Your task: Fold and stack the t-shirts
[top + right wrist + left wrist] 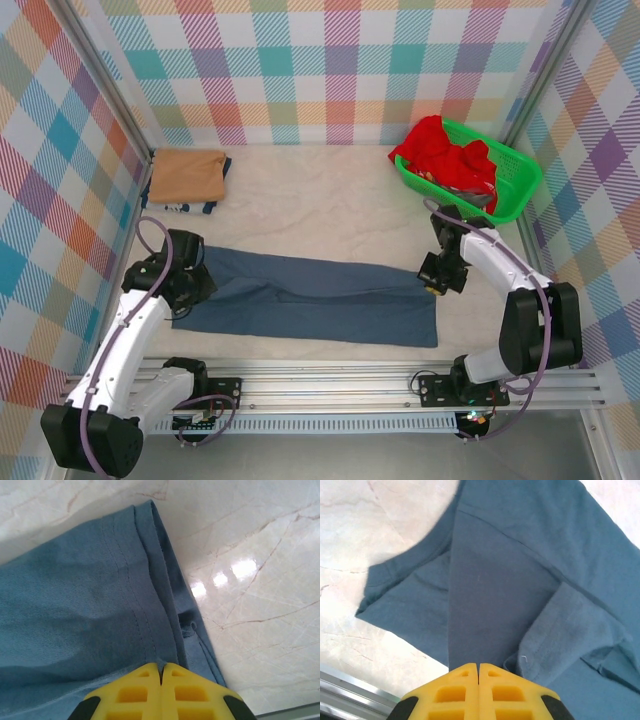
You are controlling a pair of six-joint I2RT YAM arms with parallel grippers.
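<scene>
Red t-shirt [445,160] in green basket [522,190]

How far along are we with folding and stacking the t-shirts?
Done: the folded tan cloth t-shirt lies at the far left. In hand: the slate-blue cloth t-shirt, folded into a long strip, ends pinched by the left gripper and right gripper. Remaining: the bright red cloth t-shirt sits crumpled in the green plastic mesh basket.

Matt cloth t-shirt [310,300], glossy marble table [320,200]
</scene>
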